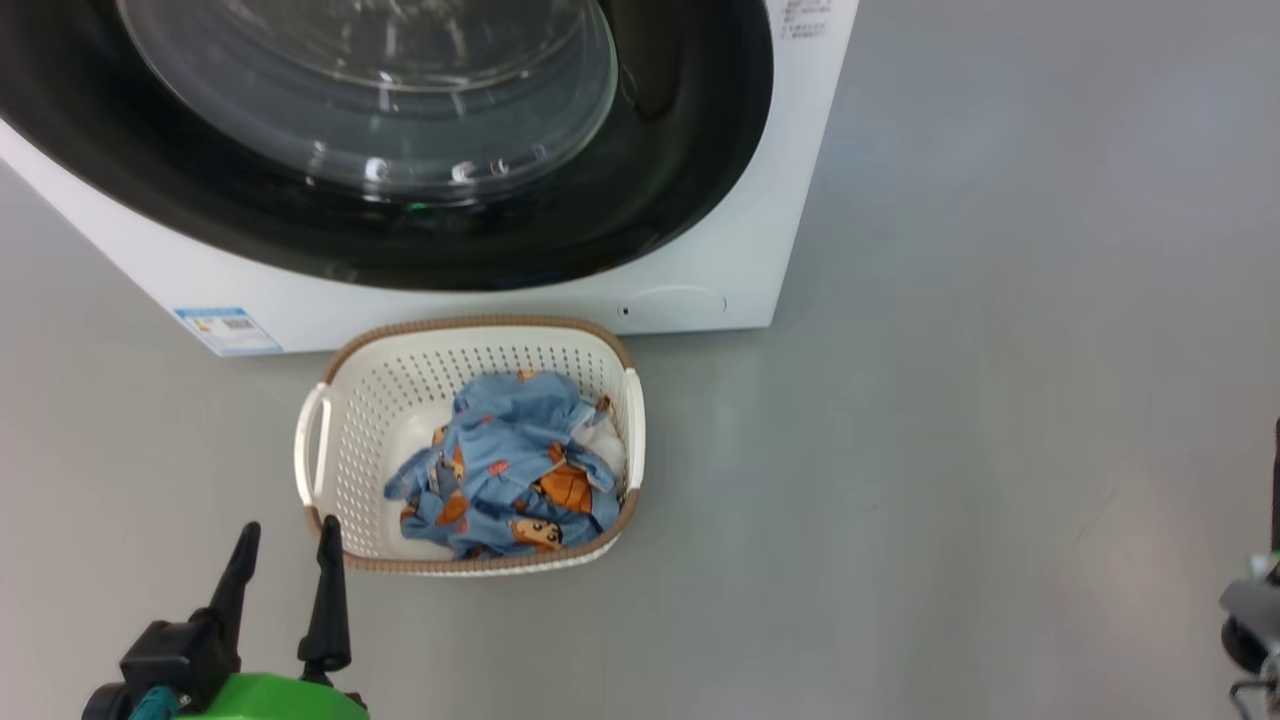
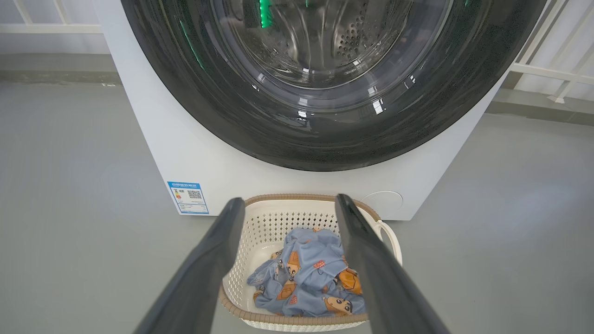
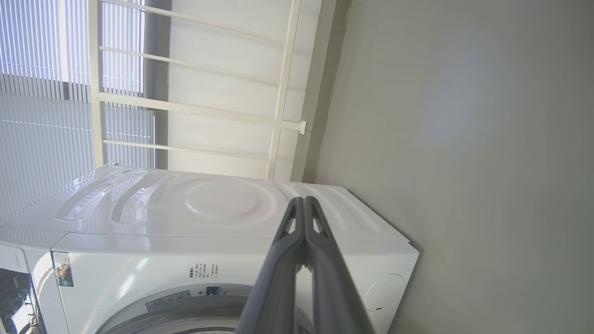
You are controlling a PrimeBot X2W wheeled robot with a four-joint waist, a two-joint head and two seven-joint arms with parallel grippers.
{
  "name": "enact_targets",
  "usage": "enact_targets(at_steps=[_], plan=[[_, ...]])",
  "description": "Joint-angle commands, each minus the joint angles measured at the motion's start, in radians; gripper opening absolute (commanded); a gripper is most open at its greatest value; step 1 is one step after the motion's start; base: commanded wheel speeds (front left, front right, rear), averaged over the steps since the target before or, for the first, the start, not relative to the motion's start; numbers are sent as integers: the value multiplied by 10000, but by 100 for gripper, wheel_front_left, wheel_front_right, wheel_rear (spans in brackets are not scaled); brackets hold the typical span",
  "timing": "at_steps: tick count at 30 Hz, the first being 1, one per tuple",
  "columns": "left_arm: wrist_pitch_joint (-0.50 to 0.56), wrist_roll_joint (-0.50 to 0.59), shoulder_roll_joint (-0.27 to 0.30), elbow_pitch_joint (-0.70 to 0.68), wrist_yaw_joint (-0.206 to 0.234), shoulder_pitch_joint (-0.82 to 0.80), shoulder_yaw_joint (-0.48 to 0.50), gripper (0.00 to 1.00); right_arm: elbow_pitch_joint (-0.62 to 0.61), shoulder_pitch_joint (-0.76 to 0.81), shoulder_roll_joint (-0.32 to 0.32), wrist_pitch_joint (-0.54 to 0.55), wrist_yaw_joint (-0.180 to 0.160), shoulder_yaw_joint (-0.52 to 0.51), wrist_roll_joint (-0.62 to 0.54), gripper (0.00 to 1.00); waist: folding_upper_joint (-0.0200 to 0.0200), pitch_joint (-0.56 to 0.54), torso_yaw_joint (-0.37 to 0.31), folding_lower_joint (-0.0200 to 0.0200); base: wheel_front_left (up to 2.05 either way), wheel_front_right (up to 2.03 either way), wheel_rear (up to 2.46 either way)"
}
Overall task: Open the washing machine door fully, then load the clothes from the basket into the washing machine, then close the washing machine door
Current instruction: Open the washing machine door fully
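The white washing machine (image 1: 760, 260) (image 2: 185, 153) (image 3: 209, 218) stands on the grey floor. Its round washing machine door (image 1: 680, 150) (image 2: 464, 93), with a black rim and a clear glass bowl, lies flat against the front. Just before it sits the cream basket (image 1: 480, 325) (image 2: 278, 222) holding the light blue clothes (image 1: 510, 470) (image 2: 306, 273). My left gripper (image 1: 290, 528) (image 2: 290, 200) is open and empty. It hovers by the basket's near left corner, pointing at the machine. My right gripper (image 3: 304, 199) is shut on nothing, off to the machine's right side.
A blue energy label (image 1: 225, 330) (image 2: 188, 197) and a round service cap (image 1: 675, 303) (image 2: 383, 202) mark the machine's lower front. White railing (image 2: 547, 69) (image 3: 278, 125) runs behind the machine. Open grey floor (image 1: 950, 450) spreads to the right of the basket.
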Motion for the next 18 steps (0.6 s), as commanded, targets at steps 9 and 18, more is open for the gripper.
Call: enact_targets(at_steps=[9, 18], plan=[[-122, 188, 185, -571, -31, -401, 340, 100, -327, -1406, -407, 1680, 16, -911, 270, 0, -1, 1079, -22, 0, 0, 0, 0], [-122, 145, 185, -851, -31, -486, 310, 100, -710, -2913, -356, 2755, 16, -1137, -212, 0, -1, 1751, 52, 0, 0, 0, 0]])
